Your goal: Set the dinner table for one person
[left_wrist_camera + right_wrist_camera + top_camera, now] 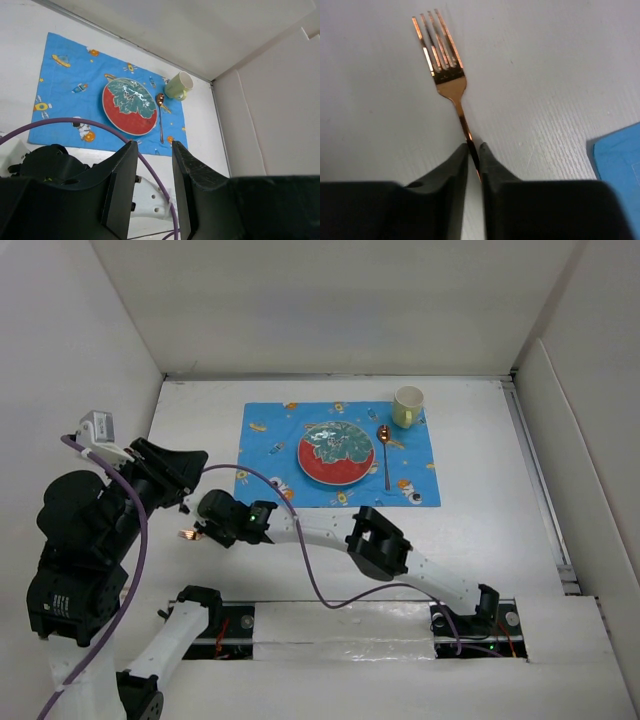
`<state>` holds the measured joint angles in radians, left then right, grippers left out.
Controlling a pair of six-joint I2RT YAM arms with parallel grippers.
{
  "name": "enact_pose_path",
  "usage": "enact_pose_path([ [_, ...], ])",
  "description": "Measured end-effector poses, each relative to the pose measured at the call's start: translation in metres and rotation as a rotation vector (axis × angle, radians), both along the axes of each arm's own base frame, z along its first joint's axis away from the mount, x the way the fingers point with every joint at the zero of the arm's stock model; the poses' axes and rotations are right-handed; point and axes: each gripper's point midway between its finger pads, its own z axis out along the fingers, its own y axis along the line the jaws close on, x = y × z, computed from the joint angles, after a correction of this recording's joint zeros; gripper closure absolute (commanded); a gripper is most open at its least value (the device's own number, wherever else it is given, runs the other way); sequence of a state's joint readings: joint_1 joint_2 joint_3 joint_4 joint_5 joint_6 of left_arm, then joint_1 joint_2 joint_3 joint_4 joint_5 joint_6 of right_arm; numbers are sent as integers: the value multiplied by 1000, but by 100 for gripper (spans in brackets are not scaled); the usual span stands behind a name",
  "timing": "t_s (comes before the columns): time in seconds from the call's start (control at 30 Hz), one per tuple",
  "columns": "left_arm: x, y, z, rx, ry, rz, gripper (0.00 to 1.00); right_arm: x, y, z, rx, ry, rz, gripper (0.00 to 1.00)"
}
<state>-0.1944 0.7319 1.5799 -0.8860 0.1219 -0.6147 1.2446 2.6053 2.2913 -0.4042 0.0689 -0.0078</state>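
- The fork [449, 82] was pinched at the handle by the right gripper [474, 150], with the handle's end hidden inside the grip.
- The left gripper [152, 145] was seen partly parted, nothing held.

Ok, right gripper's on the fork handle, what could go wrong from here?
The right gripper pinches the fork only by its thin handle, tines well out front, so it may pivot or slip on lifting. The purple cable drapes over the right arm and could snag on the way to the blue mat. The open left gripper is well above, so they're unlikely to bump right now.
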Motion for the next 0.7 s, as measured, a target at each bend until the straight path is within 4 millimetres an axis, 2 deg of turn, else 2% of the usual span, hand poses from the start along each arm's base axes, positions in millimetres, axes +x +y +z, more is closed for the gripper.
enact_pose_path([
  [0.03,0,0,-1,5,1,-1,70,-1,1,1,5,1,2,99],
  [0.07,0,0,-1,9,1,-1,70,-1,2,1,8,3,2,100],
  [0.27,0,2,-8,32,5,-1,70,-6,3,2,55,40,-70,100],
  [0.37,1,3,-11,40,5,6,70,-2,-3,8,63,73,-152,100],
  [0.43,2,5,-11,45,2,17,70,7,-7,18,92,99,-220,100],
  [0.5,3,7,-9,46,-8,24,70,26,-13,35,135,119,-304,100],
  [0.57,4,7,-9,45,-16,27,70,56,-24,59,196,133,-409,100],
  [0.7,6,3,-28,41,21,14,70,137,-64,99,325,145,-656,100],
])
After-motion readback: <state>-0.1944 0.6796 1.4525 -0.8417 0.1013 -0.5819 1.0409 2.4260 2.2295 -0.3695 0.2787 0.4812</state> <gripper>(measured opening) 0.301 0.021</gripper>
